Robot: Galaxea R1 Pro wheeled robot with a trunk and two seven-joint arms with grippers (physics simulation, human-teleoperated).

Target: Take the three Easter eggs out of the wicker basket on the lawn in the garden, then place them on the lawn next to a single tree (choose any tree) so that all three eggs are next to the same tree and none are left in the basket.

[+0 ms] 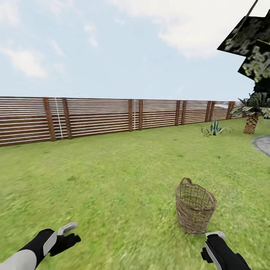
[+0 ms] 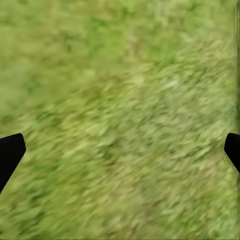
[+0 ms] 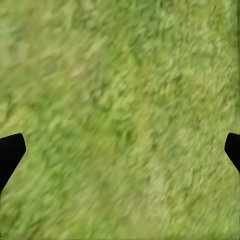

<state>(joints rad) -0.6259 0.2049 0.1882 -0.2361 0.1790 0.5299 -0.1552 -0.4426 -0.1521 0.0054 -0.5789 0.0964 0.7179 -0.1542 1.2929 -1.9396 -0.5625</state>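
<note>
The brown wicker basket (image 1: 195,210) stands upright on the lawn (image 1: 112,176) at the lower right of the head view. Flecks of yellow show through its weave low down; the Easter eggs are otherwise hidden inside. My left gripper (image 1: 72,233) hovers over the grass far to the basket's left, and its fingertips (image 2: 11,152) are spread wide, open and empty. My right gripper (image 1: 213,240) hangs just in front of the basket, apart from it. It is open too, with only grass between the fingertips (image 3: 11,152). Dark, pale-flecked leaf clumps of a tree (image 1: 253,48) hang at the upper right.
A brown slatted fence (image 1: 97,116) runs across the back of the garden. A short palm (image 1: 252,118) and a spiky blue-green plant (image 1: 215,129) stand at the far right, beside a patch of grey paving (image 1: 263,144). Open grass stretches left and ahead.
</note>
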